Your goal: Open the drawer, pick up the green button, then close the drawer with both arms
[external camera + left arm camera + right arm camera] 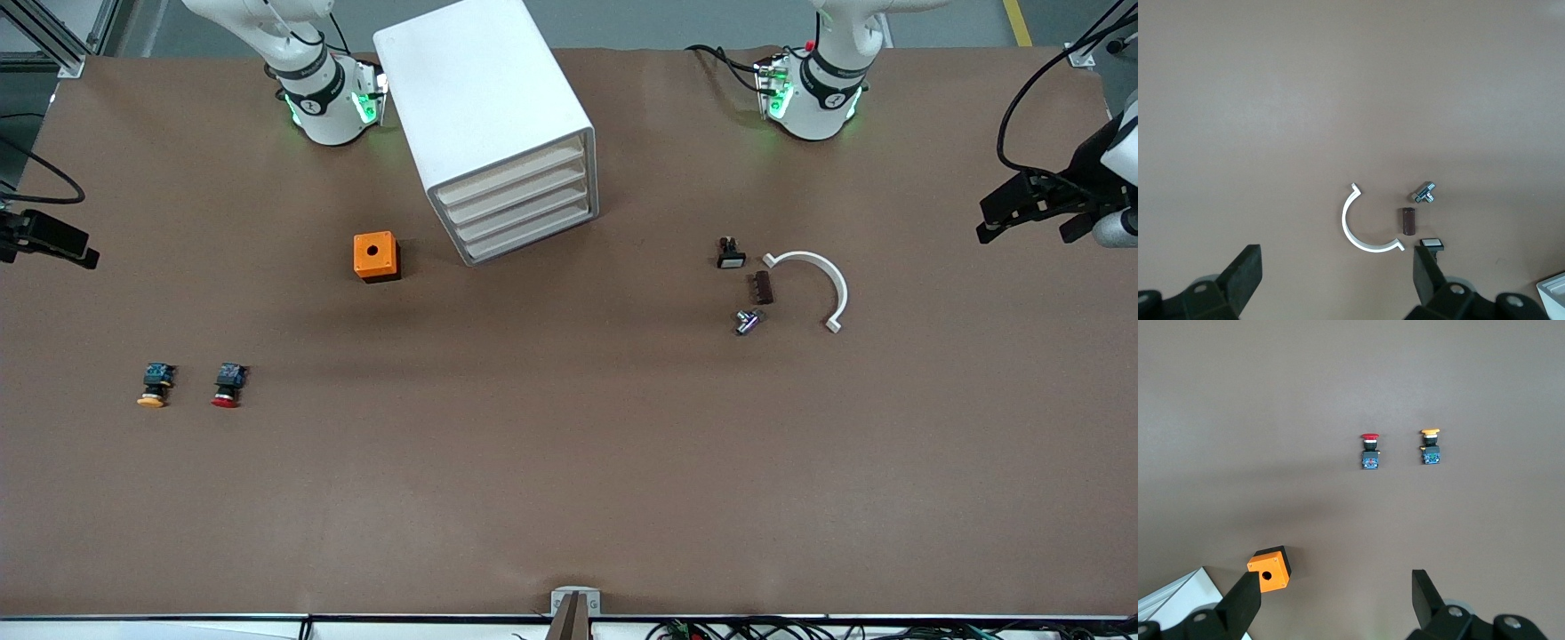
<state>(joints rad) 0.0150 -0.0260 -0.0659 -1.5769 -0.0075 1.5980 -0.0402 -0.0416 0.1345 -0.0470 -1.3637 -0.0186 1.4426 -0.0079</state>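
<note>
Both grippers wide open — left gripper (1022, 213) and right gripper (53, 242) wait at the table's ends. The drawer (532, 236) is shut, button unseen — easy to grab the wrong drawer.

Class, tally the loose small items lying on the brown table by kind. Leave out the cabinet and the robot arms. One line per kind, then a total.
Push buttons with blue back ends: 2 (red-capped button, yellow-orange-capped button)
Orange box with round hole: 1
White curved half-ring bracket: 1
Small black part with white face: 1
Dark brown ridged block: 1
Small silver metal fitting: 1
Total: 7
</note>
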